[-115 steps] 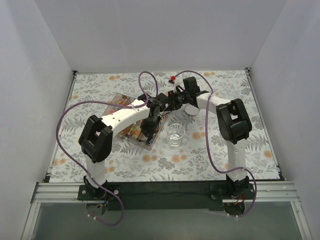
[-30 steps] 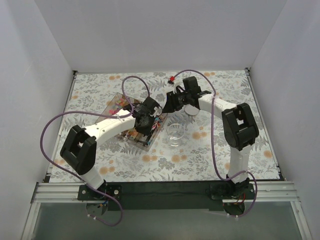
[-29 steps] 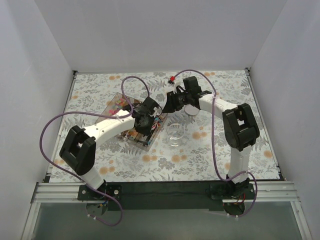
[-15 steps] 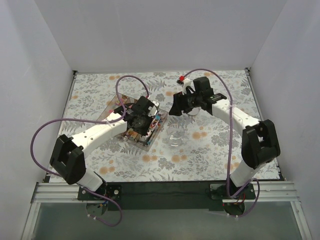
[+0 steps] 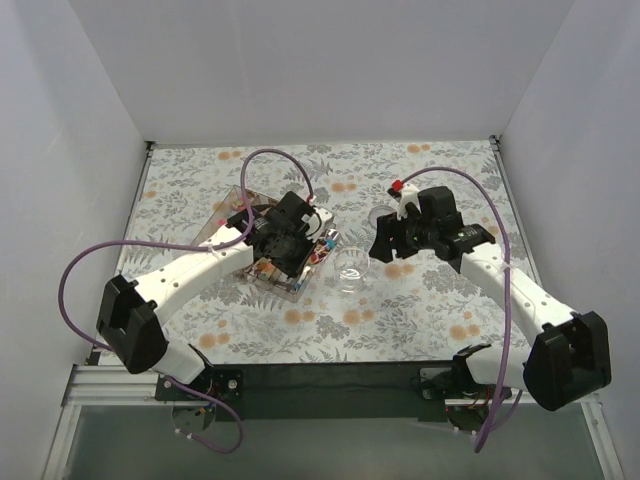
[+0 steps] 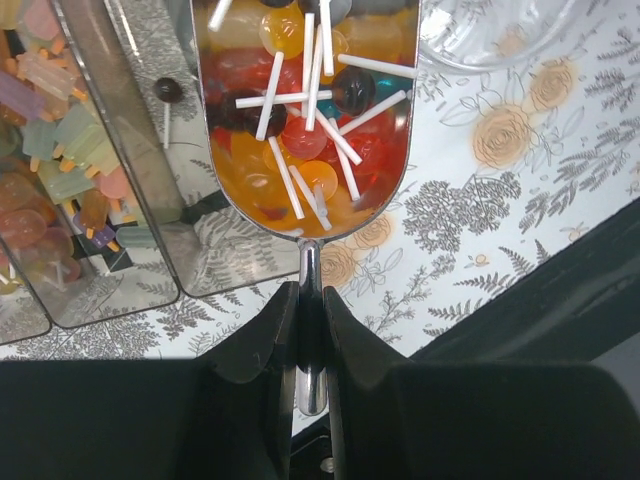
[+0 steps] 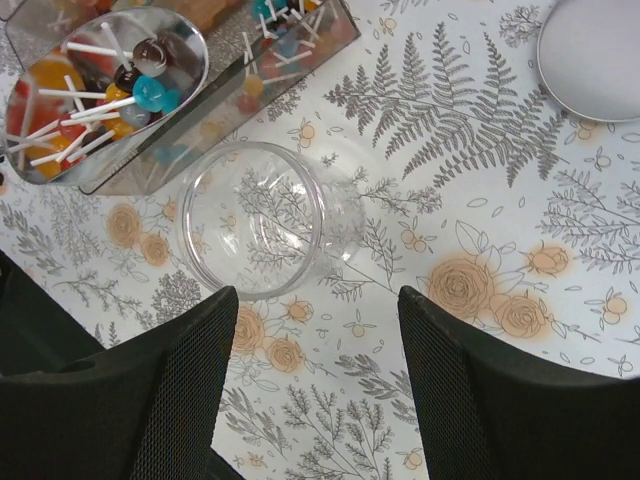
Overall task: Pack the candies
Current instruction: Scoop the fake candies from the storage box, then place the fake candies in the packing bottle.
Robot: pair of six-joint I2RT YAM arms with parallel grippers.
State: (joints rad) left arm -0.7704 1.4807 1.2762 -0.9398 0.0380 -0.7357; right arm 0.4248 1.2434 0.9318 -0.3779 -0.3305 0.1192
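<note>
The left gripper (image 6: 310, 300) clamped the scoop (image 6: 408, 100) by its handle, level, so the candies (image 6: 300, 130) (lollipops, heaped) lay just ahead of its jaws. The right gripper (image 7: 318, 300) stood open, the jar (image 7: 250, 220) just beyond its jaws, probably to steady it.

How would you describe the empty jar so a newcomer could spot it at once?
On the flowered tablecloth, look just right of the clear compartment tray of candies. The jar stands there upright: round, clear, lidless and empty, unlike the rectangular tray and the flat white lid beyond it.
</note>
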